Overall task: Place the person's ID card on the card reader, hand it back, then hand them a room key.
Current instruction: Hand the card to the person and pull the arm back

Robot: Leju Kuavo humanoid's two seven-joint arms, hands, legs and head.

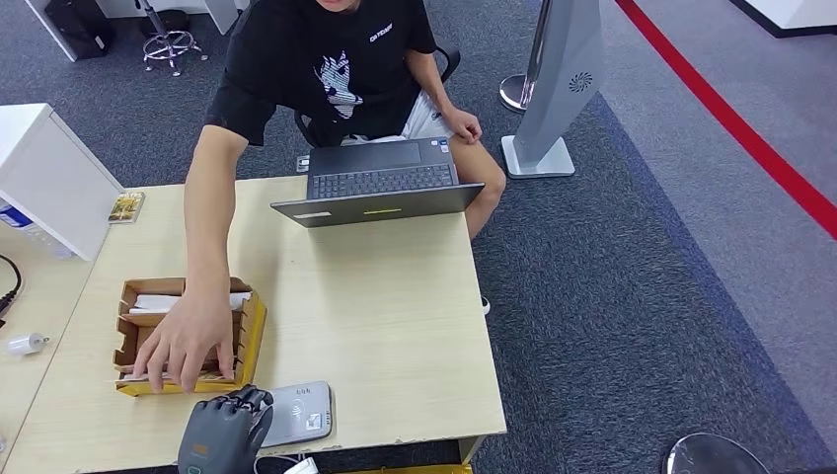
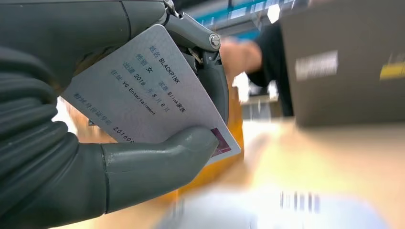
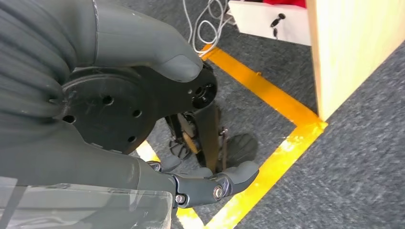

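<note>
Over table (image 1: 395,316), left hand (image 1: 225,430) grips ID card (image 2: 143,90).

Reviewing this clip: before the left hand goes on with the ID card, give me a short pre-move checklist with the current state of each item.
1. ID card held in the left hand: ok, the thumb presses it against the fingers.
2. Card reader within reach: ok, it lies on the table right beside the left hand.
3. Card already resting on the reader: not yet, the hand holds it clear of the reader in the left wrist view.
4. Person's hand out of the way: not ok, it reaches into the cardboard box just next to the left hand.
5. Right hand free for the room key: ok, it holds nothing, beside the table.
</note>
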